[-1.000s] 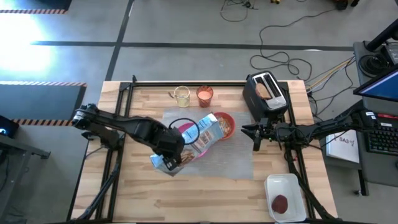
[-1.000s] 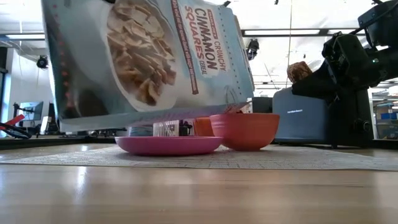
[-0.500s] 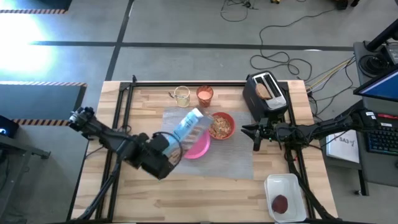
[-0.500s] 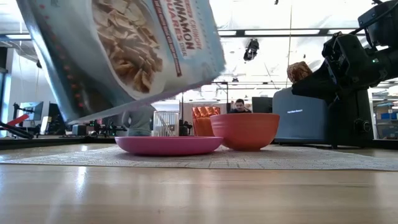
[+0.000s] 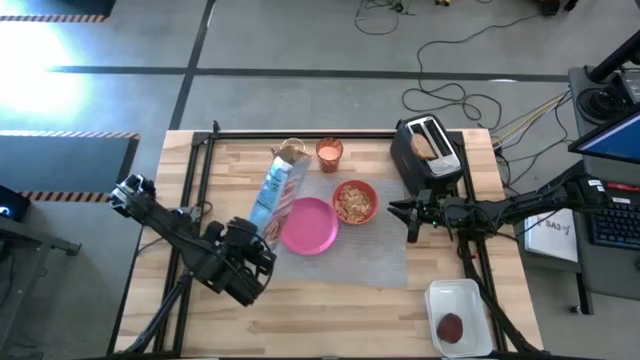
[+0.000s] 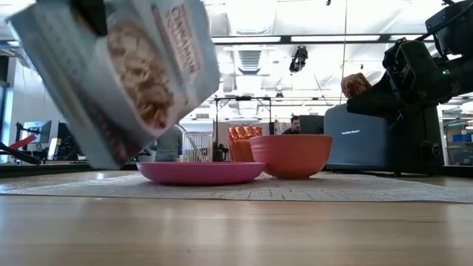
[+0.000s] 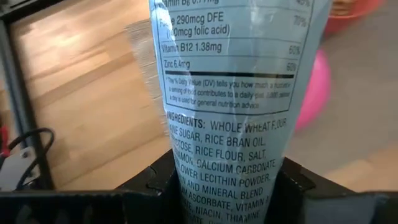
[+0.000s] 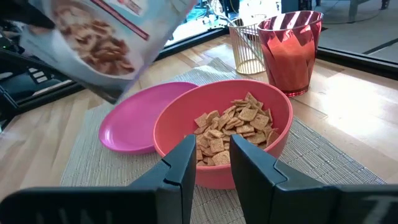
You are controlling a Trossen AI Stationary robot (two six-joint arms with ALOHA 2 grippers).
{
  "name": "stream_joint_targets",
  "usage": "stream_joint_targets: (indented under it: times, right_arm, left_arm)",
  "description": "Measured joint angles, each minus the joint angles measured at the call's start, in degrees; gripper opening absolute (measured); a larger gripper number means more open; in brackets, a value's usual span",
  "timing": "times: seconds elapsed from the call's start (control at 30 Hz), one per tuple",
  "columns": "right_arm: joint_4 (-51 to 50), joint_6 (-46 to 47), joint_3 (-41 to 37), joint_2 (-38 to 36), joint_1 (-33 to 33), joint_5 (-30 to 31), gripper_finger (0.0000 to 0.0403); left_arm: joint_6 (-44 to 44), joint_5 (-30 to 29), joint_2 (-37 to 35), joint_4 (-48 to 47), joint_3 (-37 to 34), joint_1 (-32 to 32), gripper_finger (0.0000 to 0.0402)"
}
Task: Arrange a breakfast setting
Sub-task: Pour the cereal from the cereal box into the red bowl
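My left gripper (image 5: 258,238) is shut on a light-blue cereal bag (image 5: 279,192), which is held over the table left of the round pink plate (image 5: 308,226). The red bowl (image 5: 354,202), with cereal in it, stands beside the plate on the grey placemat (image 5: 372,262). The glass of orange drink (image 5: 329,152) stands at the far edge. The toast (image 5: 424,146) sticks up out of the black toaster. The dark red patty (image 5: 452,326) lies in a white tray. My right gripper (image 5: 408,218) is open and empty, to the right of the bowl. The spoon is out of view. My left gripper pinches the cereal bag between its two fingers across the bag's width, at the printed back panel (image 7: 225,163) near the bag's near end. The bag reaches from the fingers toward the table's far edge. It is tilted and lifted above the table (image 6: 126,74).
The black toaster (image 5: 428,150) stands at the far right. A gold wire-mesh cup stands beside the orange drink, partly behind the bag. The white tray (image 5: 458,318) sits at the near right corner. Bare wood lies along the near edge.
My left gripper has drawn back toward the table's left and near edges. It has swung the cereal bag off the bowl and across the plate. The bag lay slanting over the bowl and now points toward the far edge, left of the plate.
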Motion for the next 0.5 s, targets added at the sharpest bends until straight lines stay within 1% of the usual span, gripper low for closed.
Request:
stream_joint_targets:
  times: [0.13, 0.23, 0.5]
  right_arm:
    - [0.0, 0.0, 0.0, 0.0, 0.0, 0.0, 0.0086]
    - [0.0, 0.0, 0.0, 0.0, 0.0, 0.0, 0.0086]
    - [0.0, 0.0, 0.0, 0.0, 0.0, 0.0, 0.0086]
  left_arm:
    - [-4.7, -0.6, 0.0, -0.1, -4.2, -0.2, 0.0141]
    - [-7.5, -2.7, -0.1, -0.1, -6.1, -0.5, 0.014]
    - [-12.9, -12.8, -0.1, -0.1, -10.8, -1.2, 0.014]
